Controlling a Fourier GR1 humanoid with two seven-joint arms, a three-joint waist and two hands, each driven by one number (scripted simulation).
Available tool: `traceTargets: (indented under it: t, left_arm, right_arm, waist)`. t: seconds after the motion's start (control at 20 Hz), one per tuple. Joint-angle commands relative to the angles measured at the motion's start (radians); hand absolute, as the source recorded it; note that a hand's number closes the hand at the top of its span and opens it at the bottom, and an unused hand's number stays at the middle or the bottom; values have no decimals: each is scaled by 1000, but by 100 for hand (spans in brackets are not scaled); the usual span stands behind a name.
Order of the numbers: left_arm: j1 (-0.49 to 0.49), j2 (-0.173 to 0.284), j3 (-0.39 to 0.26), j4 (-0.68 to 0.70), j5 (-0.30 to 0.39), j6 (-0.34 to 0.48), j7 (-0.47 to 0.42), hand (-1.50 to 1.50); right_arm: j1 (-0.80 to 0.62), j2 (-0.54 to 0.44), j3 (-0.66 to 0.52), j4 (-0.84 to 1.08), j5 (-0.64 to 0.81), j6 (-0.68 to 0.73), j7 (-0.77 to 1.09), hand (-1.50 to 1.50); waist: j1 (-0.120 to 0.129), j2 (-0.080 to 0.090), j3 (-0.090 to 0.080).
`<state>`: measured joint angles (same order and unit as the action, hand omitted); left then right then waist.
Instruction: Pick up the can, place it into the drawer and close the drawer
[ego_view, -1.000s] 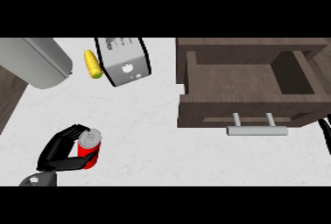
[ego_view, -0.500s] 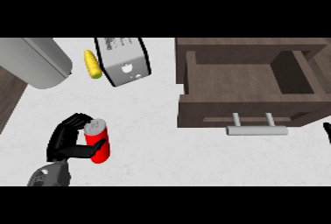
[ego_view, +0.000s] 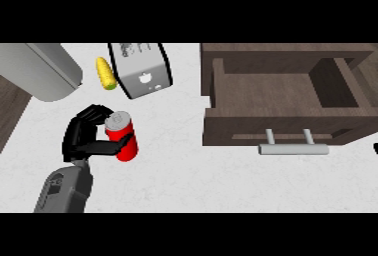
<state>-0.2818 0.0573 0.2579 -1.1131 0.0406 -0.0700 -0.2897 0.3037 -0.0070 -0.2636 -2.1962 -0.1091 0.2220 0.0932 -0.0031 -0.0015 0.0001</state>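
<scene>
I'm seeing the red can (ego_view: 122, 136) with a silver top tilting upright left of the brown drawer (ego_view: 284, 131), which is standing open.

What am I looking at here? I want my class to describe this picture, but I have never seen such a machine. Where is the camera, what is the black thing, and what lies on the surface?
The camera sits in a humanoid robot's head, looking steeply down at a pale kitchen counter. The black shape on a grey forearm is the robot's left hand, its fingers curled round a red can with a silver top. To the right stands an open wooden drawer with a metal handle. At the top lie a yellow corn cob, a grey toaster and a large grey rounded object. Only a dark sliver of the right hand shows at the right edge.
</scene>
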Motion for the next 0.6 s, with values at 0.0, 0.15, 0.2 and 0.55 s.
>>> traceTargets:
  t: [0.0, 0.15, 0.2, 0.55]
  left_arm:
    - [-35, -54, -82, -81, -40, 84, 82, 150]
    - [-20, -55, -158, -210, -33, 102, 161, 150]
    - [-74, -44, -125, -233, -30, 86, 225, 150]
    - [-188, -57, -297, -316, -33, 242, 375, 150]
  right_arm:
    - [22, 7, 14, -24, 4, -15, -14, -150]
    - [13, 7, 14, 40, 13, -23, -57, -150]
    - [-3, -27, -54, 28, -50, 18, -24, -150]
    - [4, 6, 2, -48, -15, -16, 32, -150]
  waist:
    - [-2, 0, 0]
    - [2, -1, 1]
    - [1, -1, 1]
    - [-5, 0, 0]
